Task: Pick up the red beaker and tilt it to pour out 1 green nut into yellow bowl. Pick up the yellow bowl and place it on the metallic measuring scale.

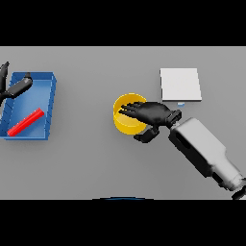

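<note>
My right hand (153, 114) sits over the yellow bowl (126, 126), fingers spread across its rim and thumb outside, ready to grasp. I judge the scale (180, 84) comes next. My left hand (14, 86) idles, relaxed, over the blue tray (50, 103).

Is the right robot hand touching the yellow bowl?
Cannot tell. In the head view the right robot hand reaches its fingers over the yellow bowl, but whether they meet the rim isn't visible.

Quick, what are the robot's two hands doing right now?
Left hand: open, over the blue tray, holding nothing.
Right hand: fingers over the round yellow bowl, thumb outside; grip unclear.
</note>
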### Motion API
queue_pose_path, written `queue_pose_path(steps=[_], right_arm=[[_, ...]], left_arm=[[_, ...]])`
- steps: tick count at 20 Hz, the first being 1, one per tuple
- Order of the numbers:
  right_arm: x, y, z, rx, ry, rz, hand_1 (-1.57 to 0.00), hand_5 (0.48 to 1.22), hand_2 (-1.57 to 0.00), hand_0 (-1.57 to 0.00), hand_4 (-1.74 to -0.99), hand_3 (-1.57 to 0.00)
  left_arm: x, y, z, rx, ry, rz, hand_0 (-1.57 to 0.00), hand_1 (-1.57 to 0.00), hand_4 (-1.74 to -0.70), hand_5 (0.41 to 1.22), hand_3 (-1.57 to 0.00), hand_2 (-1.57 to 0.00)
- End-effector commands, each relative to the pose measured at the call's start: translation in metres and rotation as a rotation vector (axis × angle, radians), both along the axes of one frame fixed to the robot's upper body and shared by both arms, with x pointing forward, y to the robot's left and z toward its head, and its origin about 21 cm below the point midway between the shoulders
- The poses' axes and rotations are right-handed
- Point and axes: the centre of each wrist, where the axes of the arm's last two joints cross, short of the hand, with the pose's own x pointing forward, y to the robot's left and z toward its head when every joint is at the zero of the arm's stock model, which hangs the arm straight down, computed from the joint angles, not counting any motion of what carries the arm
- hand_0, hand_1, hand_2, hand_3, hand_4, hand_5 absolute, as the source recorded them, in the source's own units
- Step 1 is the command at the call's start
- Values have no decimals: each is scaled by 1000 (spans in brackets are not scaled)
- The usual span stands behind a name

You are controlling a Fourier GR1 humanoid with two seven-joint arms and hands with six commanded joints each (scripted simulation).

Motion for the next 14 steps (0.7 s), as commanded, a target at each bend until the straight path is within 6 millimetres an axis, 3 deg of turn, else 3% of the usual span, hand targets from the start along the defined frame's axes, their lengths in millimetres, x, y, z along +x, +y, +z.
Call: queue_pose_path(steps=[1, 5, 8, 10, 11, 14], right_arm=[[1, 5, 1, -21, 4, 5, 1, 681, 1, 1, -1306, 1], [0, 9, -1, -64, 14, 19, 1, 729, -4, 1, -1308, -11], [-1, 18, -2, -99, 2, 20, -107, 820, -133, -93, -1362, -160], [1, 14, -1, -107, 4, 36, -437, 964, -388, -508, -1425, -359], [-1, 15, -4, -112, 13, 29, -664, 1016, -624, -721, -1488, -472], [2, 13, 2, -131, 62, 51, -1107, 1116, -1086, -1136, -1604, -867]], left_arm=[[1, 2, 1, -2, 7, 0, 1, 1, -798, 736, 1, 1], [3, -3, 0, -5, 10, -10, 1, 1, -793, 729, 1, 1], [3, 1, 4, -4, -3, -8, 1, 1, -792, 723, 1, 1], [2, 0, 5, -2, -5, -16, 1, 1, -793, 723, 1, 1], [2, 2, 7, -6, -11, -17, 1, 1, -795, 725, 1, 1], [0, -1, 8, -2, -15, -12, 1, 1, -799, 728, 1, 1]])
